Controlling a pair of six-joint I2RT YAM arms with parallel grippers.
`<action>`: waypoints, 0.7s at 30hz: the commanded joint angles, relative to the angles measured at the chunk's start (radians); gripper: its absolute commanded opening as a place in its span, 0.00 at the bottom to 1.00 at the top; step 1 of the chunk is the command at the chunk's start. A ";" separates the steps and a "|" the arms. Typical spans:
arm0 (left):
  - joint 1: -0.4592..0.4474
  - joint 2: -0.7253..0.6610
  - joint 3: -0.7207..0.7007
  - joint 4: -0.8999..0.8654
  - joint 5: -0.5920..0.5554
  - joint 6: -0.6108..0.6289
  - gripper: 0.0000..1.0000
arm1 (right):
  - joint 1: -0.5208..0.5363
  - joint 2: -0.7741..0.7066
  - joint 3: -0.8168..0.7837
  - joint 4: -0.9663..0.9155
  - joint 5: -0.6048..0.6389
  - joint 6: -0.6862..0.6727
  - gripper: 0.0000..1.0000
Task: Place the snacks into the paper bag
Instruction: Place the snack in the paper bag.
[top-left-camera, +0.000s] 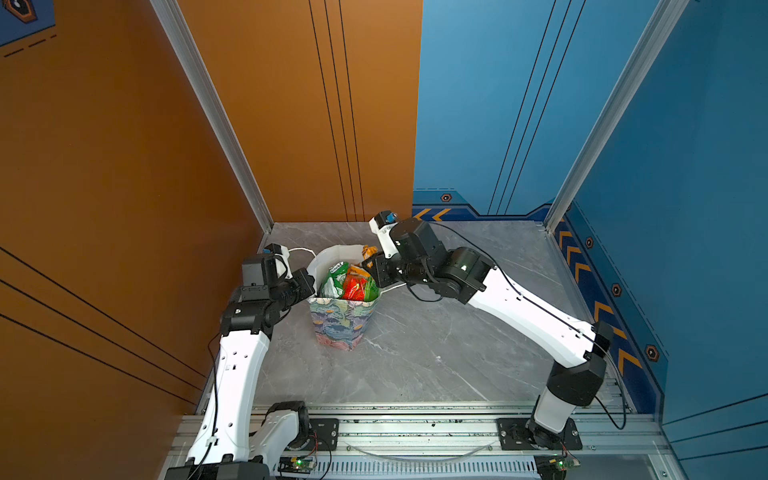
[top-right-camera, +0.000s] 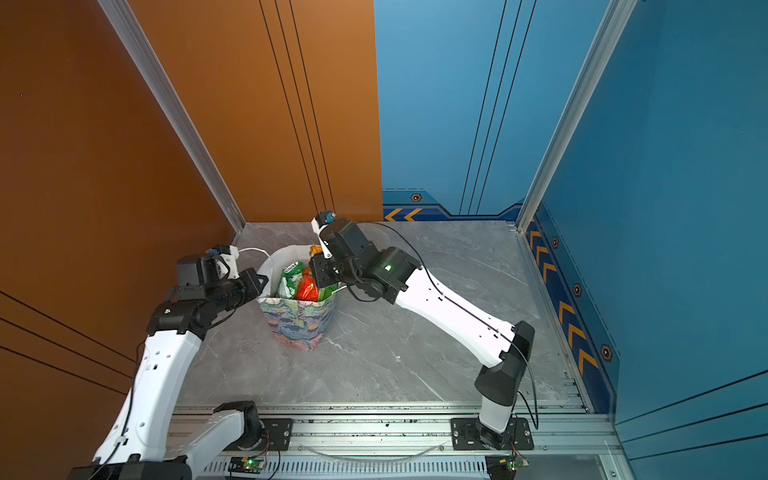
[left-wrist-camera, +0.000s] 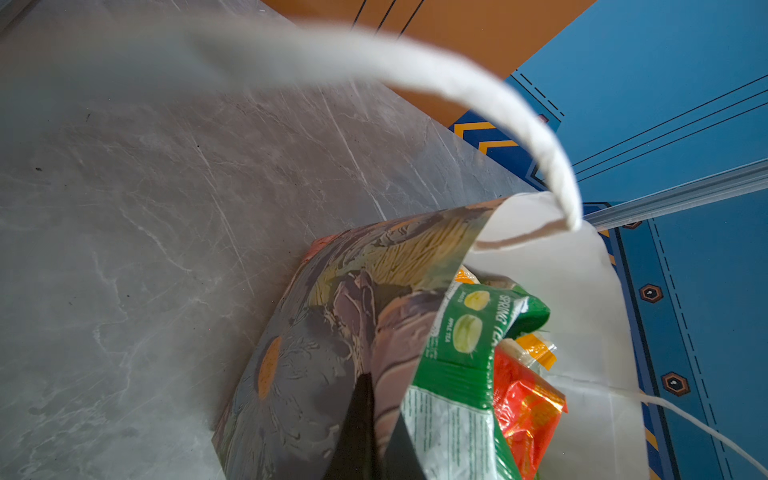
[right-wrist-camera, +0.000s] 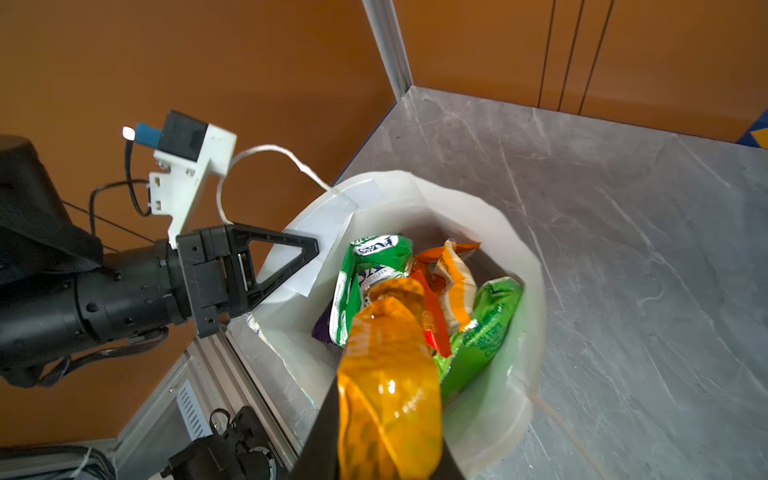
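- The right fingers (right-wrist-camera: 318, 444) are squeezed onto a yellow-orange packet (right-wrist-camera: 390, 374), with only a small gap between them, and the packet fills it.
- This packet hangs over the open top of the paper bag (right-wrist-camera: 521, 349). In a top view the packet (top-left-camera: 369, 251) shows by the bag's far edge.
- The left fingers (right-wrist-camera: 307, 249) are pinched tight together on the bag's white rim, on the side next to the orange wall (top-left-camera: 124, 166). The left wrist view shows one dark finger (left-wrist-camera: 357, 428) lying against the flowery outside of the bag.
- A white cord handle (right-wrist-camera: 266, 149) loops up just beside the left fingers.
- Inside the bag lie more snacks, crowded and touching:
  - a green-white packet (right-wrist-camera: 365, 266)
  - a red packet (right-wrist-camera: 434, 324)
  - an orange and white packet (right-wrist-camera: 455, 286)
  - a big green packet (right-wrist-camera: 486, 328)
  - a bit of a purple packet (right-wrist-camera: 322, 328) low down
- The bag (top-left-camera: 345, 320) stands upright on the gray surface (top-left-camera: 436, 345), between the two arms and closer to the orange wall.
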 joint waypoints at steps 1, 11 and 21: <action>0.005 -0.009 0.000 0.065 0.047 -0.003 0.05 | 0.018 0.062 0.082 -0.095 -0.002 -0.044 0.10; 0.003 -0.013 -0.004 0.072 0.049 -0.007 0.05 | 0.037 0.204 0.221 -0.188 -0.068 -0.030 0.11; 0.005 -0.014 -0.004 0.072 0.049 -0.008 0.05 | 0.032 0.306 0.302 -0.240 -0.166 0.001 0.17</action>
